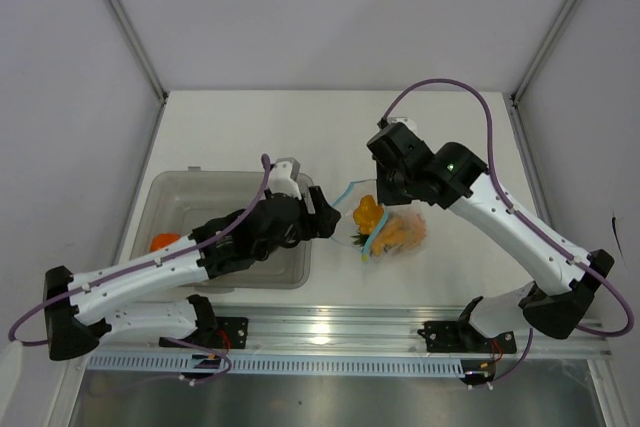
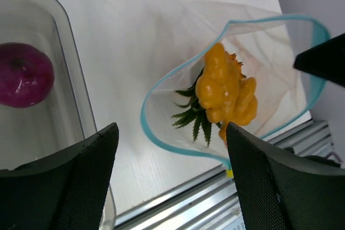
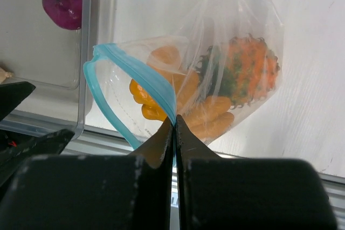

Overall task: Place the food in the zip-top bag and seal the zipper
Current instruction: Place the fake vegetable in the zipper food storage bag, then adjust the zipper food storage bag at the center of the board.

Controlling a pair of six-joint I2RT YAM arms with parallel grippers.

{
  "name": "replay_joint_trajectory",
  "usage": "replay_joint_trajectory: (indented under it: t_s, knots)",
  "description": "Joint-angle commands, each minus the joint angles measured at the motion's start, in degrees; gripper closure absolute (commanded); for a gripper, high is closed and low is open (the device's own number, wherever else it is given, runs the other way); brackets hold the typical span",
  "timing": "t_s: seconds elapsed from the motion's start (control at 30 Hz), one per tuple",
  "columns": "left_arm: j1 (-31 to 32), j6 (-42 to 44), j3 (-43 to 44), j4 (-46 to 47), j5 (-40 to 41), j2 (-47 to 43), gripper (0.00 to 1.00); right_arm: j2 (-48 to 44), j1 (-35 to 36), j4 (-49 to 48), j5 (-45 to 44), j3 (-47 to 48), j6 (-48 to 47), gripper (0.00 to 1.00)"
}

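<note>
Only the right wrist view shows right gripper [image 3: 174,125] pinching the zipper [image 3: 141,76]; left gripper [image 2: 171,136] wide.

- Left arm [image 1: 130,282] stretches from its base up and rightward, forearm low
- Left gripper [image 2: 172,176] points mostly rightward, jaws spread wide with nothing between them
- Right arm [image 1: 510,222] folds in from the right, wrist tipped down
- Right gripper [image 3: 174,125] has its jaws pressed together, pinching the blue rim of the bag [image 3: 237,25]
</note>
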State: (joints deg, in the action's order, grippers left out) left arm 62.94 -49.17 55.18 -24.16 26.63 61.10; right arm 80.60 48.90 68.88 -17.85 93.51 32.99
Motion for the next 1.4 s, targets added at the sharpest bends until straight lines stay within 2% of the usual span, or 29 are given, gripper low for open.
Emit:
replay_joint_trajectory:
  t_s: [0.0, 0.03, 0.13, 0.4, 0.47, 0.57, 0.6, 0.67, 0.7, 0.73, 0.87, 0.9, 0.97, 1.03, 1.13, 1.37]
  knots:
    - [-0.79, 7.48, -6.20, 6.11, -2.70, -2.03, 0.19, -2.63, -0.13, -0.24, 1.05, -0.52, -0.47, 1.00]
    - [-1.49, 8.03, -6.74, 7.28, -5.95, -2.13, 0.25, -3.07, -0.04, -0.41, 1.32, -0.70, -0.73, 1.00]
    - [-1.68, 8.74, -8.24, 9.13, -7.82, -1.51, 0.35, -3.95, -0.04, -0.42, 1.94, -0.97, -0.83, 1.00]
    - [-3.60, 10.32, -7.81, 14.23, -16.34, 4.98, 0.38, -5.54, -0.21, 0.20, 1.85, -1.23, -1.00, 1.00]
    - [-4.66, 9.44, -7.28, 16.07, -21.24, 7.80, 0.39, -5.80, -0.21, 0.11, 1.85, -1.40, -1.00, 1.00]
    - [-5.98, 9.00, -5.35, 16.95, -24.95, 10.70, 0.60, -5.98, -0.21, 0.37, 1.59, -1.67, -1.00, 1.00]
    - [-6.07, 9.18, -5.08, 17.13, -26.09, 10.88, 0.72, -6.07, -0.39, 0.38, 1.33, -1.84, -1.17, 1.00]
    - [-6.07, 9.79, -3.07, 18.09, -28.28, 10.71, 0.86, -6.24, -1.26, 0.46, 0.28, -2.72, -1.44, 1.00]
    - [-6.07, 10.23, -1.23, 18.36, -30.74, 10.79, 0.96, -6.24, -1.79, 0.55, -0.25, -3.33, -1.88, 1.00]
    - [-6.07, 10.49, -0.26, 18.19, -32.07, 10.97, 0.99, -6.24, -2.32, 0.99, -1.22, -3.95, -2.05, 1.00]
    - [-5.98, 11.64, 8.44, 15.47, -41.56, 12.63, 0.99, -6.85, -5.30, 4.94, -7.72, -5.27, -2.76, 1.00]
    - [-5.81, 11.72, 12.63, 13.55, -42.97, 12.90, 1.00, -8.08, -6.44, 5.12, -7.99, -5.01, -3.11, 1.00]
    - [-5.46, 11.73, 15.47, 12.39, -45.87, 12.82, 1.00, -9.92, -7.68, 5.91, -7.99, -2.83, -3.81, 1.00]
    - [-5.46, 11.03, 15.92, 12.04, -47.54, 12.64, 0.99, -10.54, -7.68, 8.01, -8.34, -0.28, -3.55, 1.00]
    - [-5.46, 11.11, 15.23, 10.81, -45.98, 13.34, 0.98, -11.77, -7.77, 8.29, -8.17, 1.59, -3.64, 1.00]
    - [-6.77, 11.11, 14.43, 3.77, -44.83, 22.56, 0.99, -13.18, -9.79, 3.11, -5.10, -8.25, -4.51, 1.00]
